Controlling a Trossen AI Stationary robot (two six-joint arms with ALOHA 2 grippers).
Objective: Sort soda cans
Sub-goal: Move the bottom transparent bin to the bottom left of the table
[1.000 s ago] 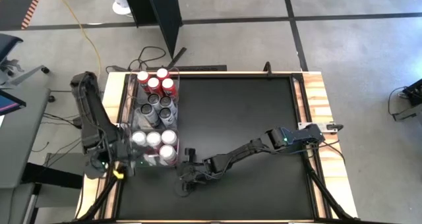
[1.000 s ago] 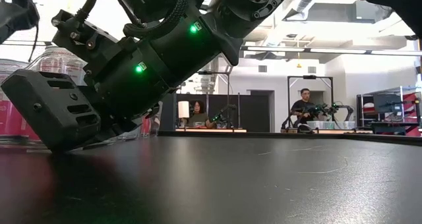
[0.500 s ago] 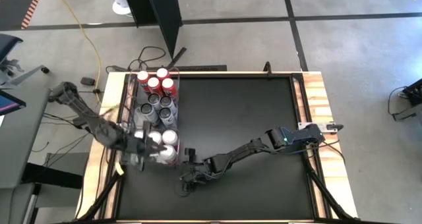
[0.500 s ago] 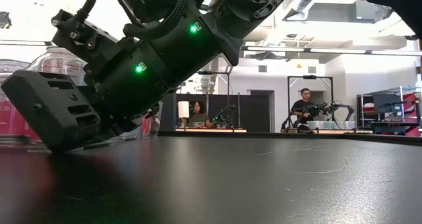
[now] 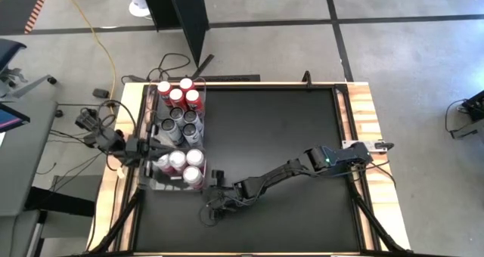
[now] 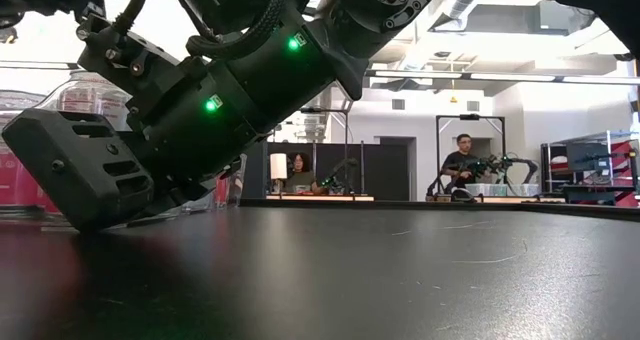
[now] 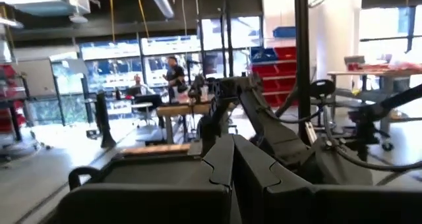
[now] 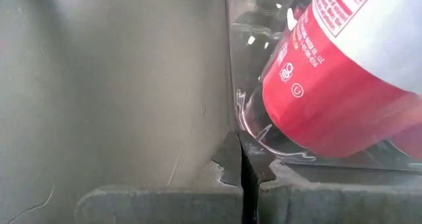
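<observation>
The soda cans stand in three clear tubs along the table's left edge. Red ones (image 5: pixel 181 92) fill the far tub, dark ones (image 5: pixel 181 121) the middle tub, and white-and-red ones (image 5: pixel 181 165) the near tub (image 5: pixel 153 183). My left gripper (image 5: pixel 155 146) (image 7: pixel 232 155) is shut with nothing in it, raised at the tubs' left side and pointing toward the table's right. My right gripper (image 5: pixel 206 206) (image 8: pixel 241 159) is shut, low on the black table just off the near tub's corner. A white-and-red can (image 8: pixel 330 85) shows through that tub's wall. My right gripper slants down from the table's right, and its shut fingers (image 6: pixel 80 215) lie on the black table top (image 8: pixel 132 85). The tips stand beside the near tub's bottom corner (image 8: pixel 245 122); I cannot tell whether they touch it.
The black mat (image 5: pixel 287 136) to the right of the tubs is open room, crossed only by my right arm (image 5: pixel 280 174). Wooden borders (image 5: pixel 361 113) edge the table. People sit at benches (image 6: pixel 460 165) in the room behind.
My left arm has swung fast. Its gripper stood at the table's near left, beside the near tub, and has gone toward the far edge. It has also turned toward the table's right. The right arm has kept still.
</observation>
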